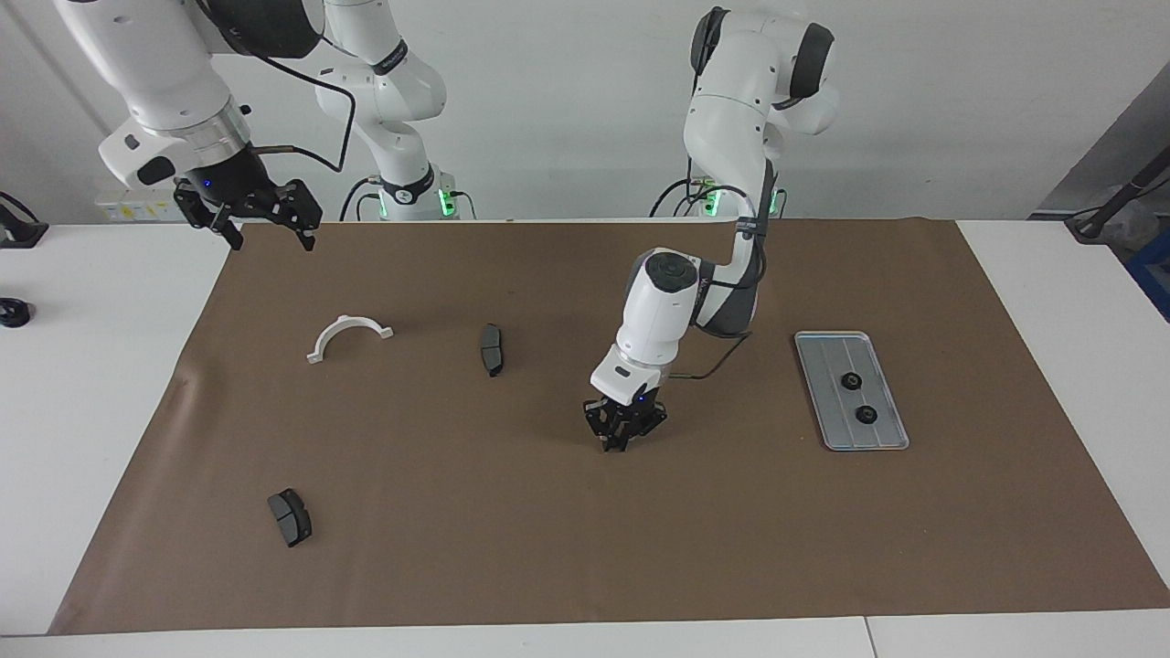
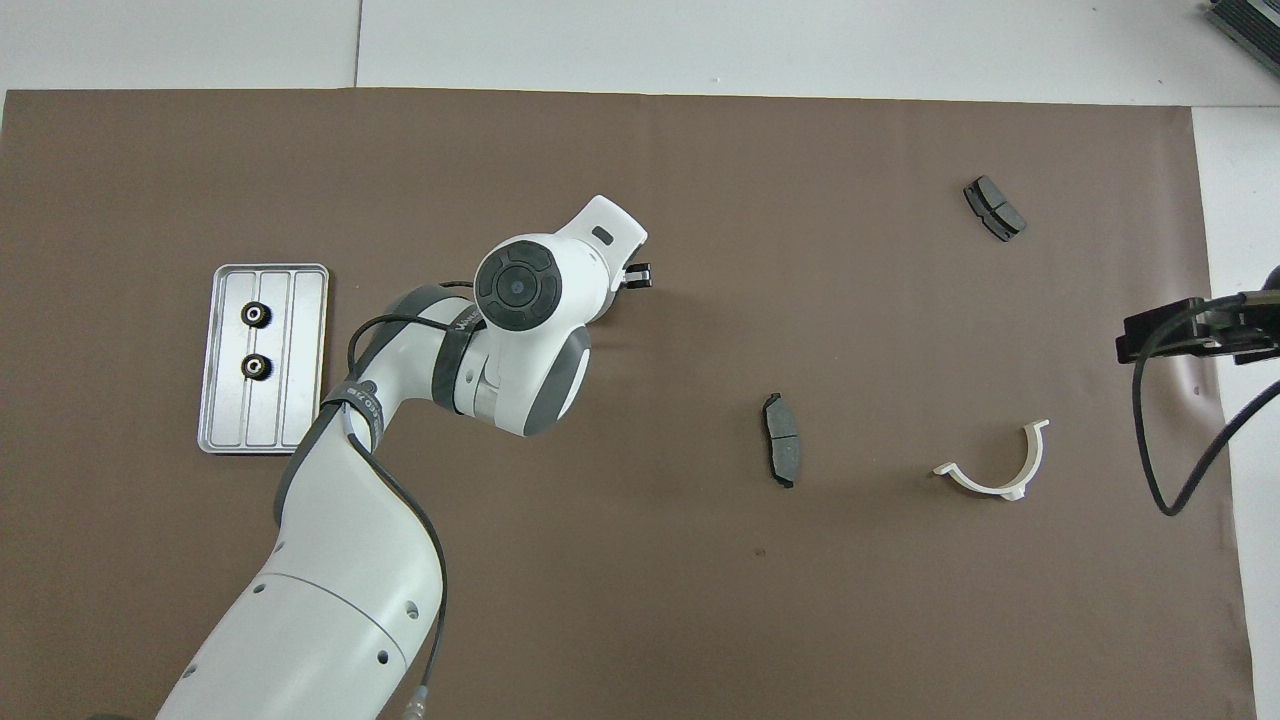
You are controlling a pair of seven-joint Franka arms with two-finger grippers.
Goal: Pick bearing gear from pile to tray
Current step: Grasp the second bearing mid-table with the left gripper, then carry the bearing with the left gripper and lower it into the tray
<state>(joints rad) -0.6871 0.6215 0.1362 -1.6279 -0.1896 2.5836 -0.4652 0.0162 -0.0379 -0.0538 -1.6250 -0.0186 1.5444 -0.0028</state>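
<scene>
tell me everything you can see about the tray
The tray is a small flat rectangle of silver-grey metal with rounded corners, a raised rim and lengthwise ridges. It lies flat on the brown mat toward the left arm's end of the table. Two small black round gears rest in it, one nearer the robots than the other, apart. No gripper touches it.

Bare tabletop [image 1: 731, 512] separates the left gripper [image 1: 624, 437] from the tray [image 1: 851, 390]; brake pad [image 1: 492, 349] lies well apart.
</scene>
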